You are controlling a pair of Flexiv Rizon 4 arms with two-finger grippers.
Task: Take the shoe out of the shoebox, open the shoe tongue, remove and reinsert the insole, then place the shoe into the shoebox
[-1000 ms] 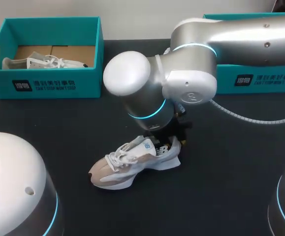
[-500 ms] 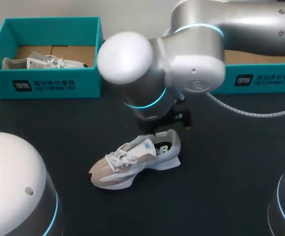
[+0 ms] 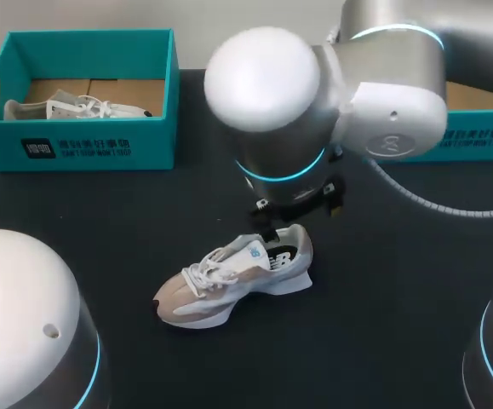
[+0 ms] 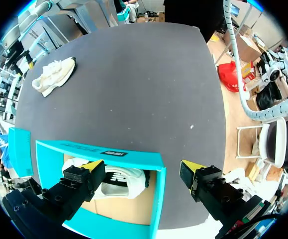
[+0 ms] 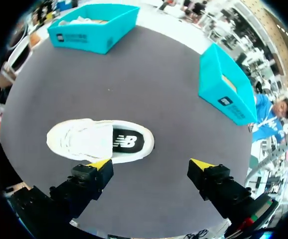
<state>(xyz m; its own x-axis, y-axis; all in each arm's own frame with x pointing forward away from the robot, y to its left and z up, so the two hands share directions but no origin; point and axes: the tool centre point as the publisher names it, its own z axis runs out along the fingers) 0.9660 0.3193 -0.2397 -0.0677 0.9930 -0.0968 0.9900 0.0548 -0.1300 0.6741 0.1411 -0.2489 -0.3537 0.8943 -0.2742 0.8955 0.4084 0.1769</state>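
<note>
White-and-beige shoe (image 3: 233, 285) upright on its sole mid-bench (image 3: 127, 247), toe toward the near left, heel toward the far right, laced, with a black insole (image 5: 126, 142) seated flat inside (pale logo on it, seen from above). Teal left shoebox (image 3: 88, 149) at the far left, open-topped, with a second shoe (image 3: 76, 108) lying inside. Teal right shoebox (image 3: 476, 136) at the far right, partly hidden.

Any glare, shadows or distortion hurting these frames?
Head view: soft highlight on the white cap of the right arm, no harsh glare; the shoe casts barely any shadow. Right wrist view: fisheye bows the table edge, shoe washed out to white. Left wrist view: same bowing, shoebox walls skewed.
</note>
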